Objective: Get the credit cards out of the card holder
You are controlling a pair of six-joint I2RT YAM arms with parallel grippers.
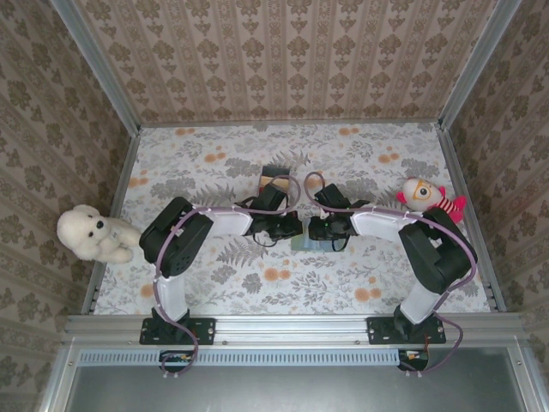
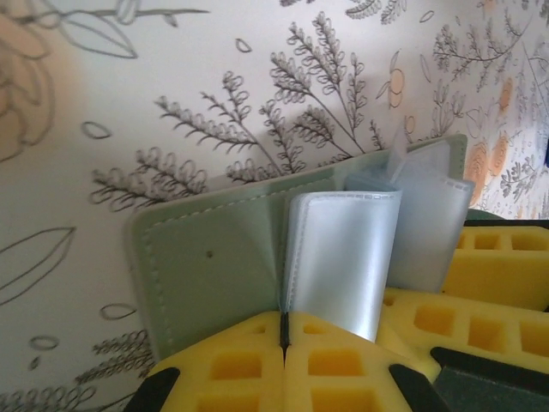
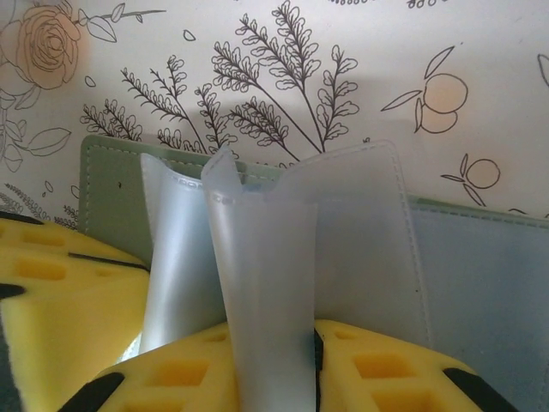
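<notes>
Both hands grip plastic and nothing pins the cover, so I judge the main risk to be that any pull lifts or drags the whole small flat grey-green bifold card holder (image 1: 304, 245) rather than freeing a card. A harder tug could also strain the sleeves where they join the centre crease. The left hand (image 2: 283, 343) has its yellow pads pressed together, apparently on the edge of a curled clear sleeve (image 2: 339, 257). The right hand (image 3: 283, 369) is closed on a tall frosted sleeve (image 3: 262, 275). Working so close together, the hands could also knock each other. The holder lies open near the middle of the floral-patterned desk (image 1: 214, 163), a little toward the near edge. Its stitched panels lie flat and its translucent sleeves stand up, bowed. I cannot make out any card inside them.
</notes>
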